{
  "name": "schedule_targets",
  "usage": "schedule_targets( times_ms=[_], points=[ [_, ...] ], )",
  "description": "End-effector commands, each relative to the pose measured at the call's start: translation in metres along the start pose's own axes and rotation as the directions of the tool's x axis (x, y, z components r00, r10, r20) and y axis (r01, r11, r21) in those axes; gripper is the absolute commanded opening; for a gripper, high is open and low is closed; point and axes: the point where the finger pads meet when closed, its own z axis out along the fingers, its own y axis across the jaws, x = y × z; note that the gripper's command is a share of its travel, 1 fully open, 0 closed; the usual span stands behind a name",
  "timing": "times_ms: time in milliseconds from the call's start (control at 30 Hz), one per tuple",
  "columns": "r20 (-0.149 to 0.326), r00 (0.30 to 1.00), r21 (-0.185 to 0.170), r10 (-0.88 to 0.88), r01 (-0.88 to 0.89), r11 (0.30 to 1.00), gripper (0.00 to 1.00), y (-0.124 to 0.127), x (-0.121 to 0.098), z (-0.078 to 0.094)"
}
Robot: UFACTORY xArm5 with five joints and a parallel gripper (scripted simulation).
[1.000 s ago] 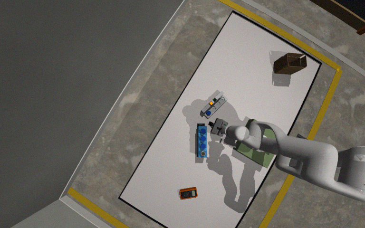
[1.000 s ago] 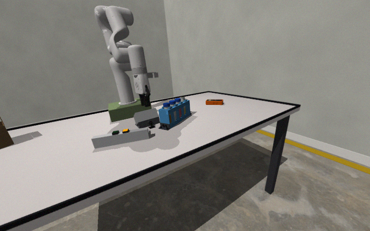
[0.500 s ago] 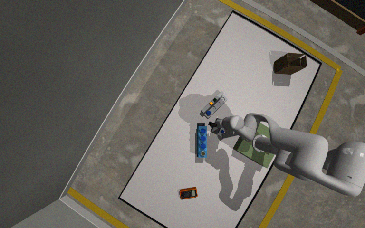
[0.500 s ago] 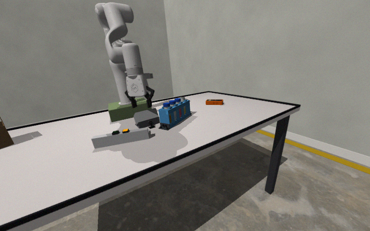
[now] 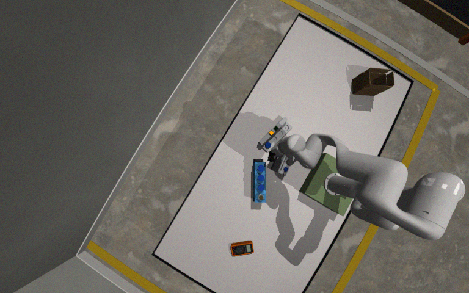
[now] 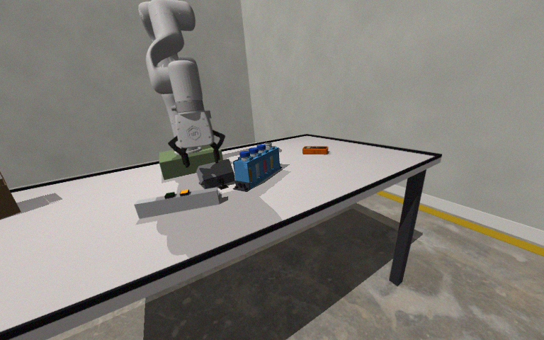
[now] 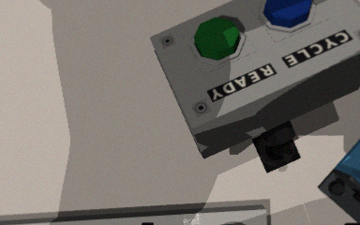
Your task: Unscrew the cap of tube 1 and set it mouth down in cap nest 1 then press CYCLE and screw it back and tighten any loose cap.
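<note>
The blue decapping station holds several tubes; three carry blue caps and the end tube is open. A blue cap sits in an end nest of the grey cap tray. The tray's amber lamp is lit and the green lamp is dark. My gripper is open and empty, hanging just above the grey key housing. The wrist view shows the green READY key and the blue CYCLE key; my fingers are out of that view.
An orange multimeter lies near the table's far end. A brown cardboard box stands at the other end. The arm stands on a green base block close behind the housing. The station's corner is right beside the housing.
</note>
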Motion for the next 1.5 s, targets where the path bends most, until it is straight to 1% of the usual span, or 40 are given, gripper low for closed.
schedule_targets(
  times_ms=[0,67,133,233,633,700,800,1467],
  points=[
    [-0.01,0.998,0.016,-0.054,0.054,0.998,1.0,-0.006,-0.035,0.003],
    [-0.01,0.998,0.016,-0.054,0.054,0.998,1.0,-0.008,-0.046,0.004],
    [-0.01,0.998,0.016,-0.054,0.054,0.998,1.0,-0.008,-0.046,0.004],
    [-0.01,0.998,0.016,-0.054,0.054,0.998,1.0,-0.014,-0.07,0.005],
    [-0.01,0.998,0.016,-0.054,0.054,0.998,1.0,-0.028,-0.131,0.009],
    [-0.01,0.998,0.016,-0.054,0.054,0.998,1.0,-0.028,-0.131,0.009],
    [-0.009,0.998,0.016,-0.054,0.054,0.998,1.0,-0.033,-0.153,0.011],
    [-0.009,0.998,0.016,-0.054,0.054,0.998,1.0,-0.033,-0.153,0.011]
  ],
)
